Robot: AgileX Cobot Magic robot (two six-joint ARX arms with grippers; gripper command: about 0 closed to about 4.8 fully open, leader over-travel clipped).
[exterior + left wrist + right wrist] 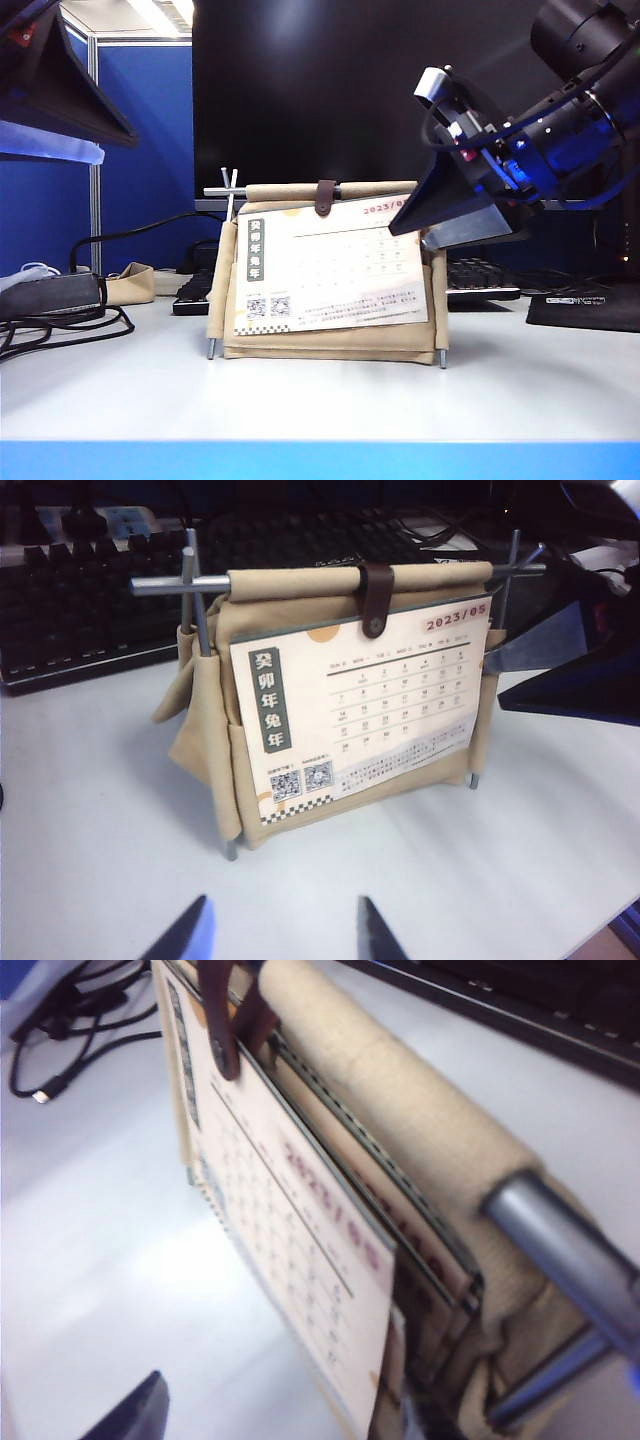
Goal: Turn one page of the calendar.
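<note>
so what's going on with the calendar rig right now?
The right gripper, jaws part open, is at the upper right corner of the front page of the calendar, apparently about to take it; nothing is gripped. The page sits in the stand under the brown strap, not yet turned. The left gripper hovers over the table in front of the calendar, part open, holding nothing.

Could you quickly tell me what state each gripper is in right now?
Left gripper: open, empty, hovering before the beige fabric desk calendar.
Right gripper: open, at the white 2023/05 page's upper right corner.
</note>
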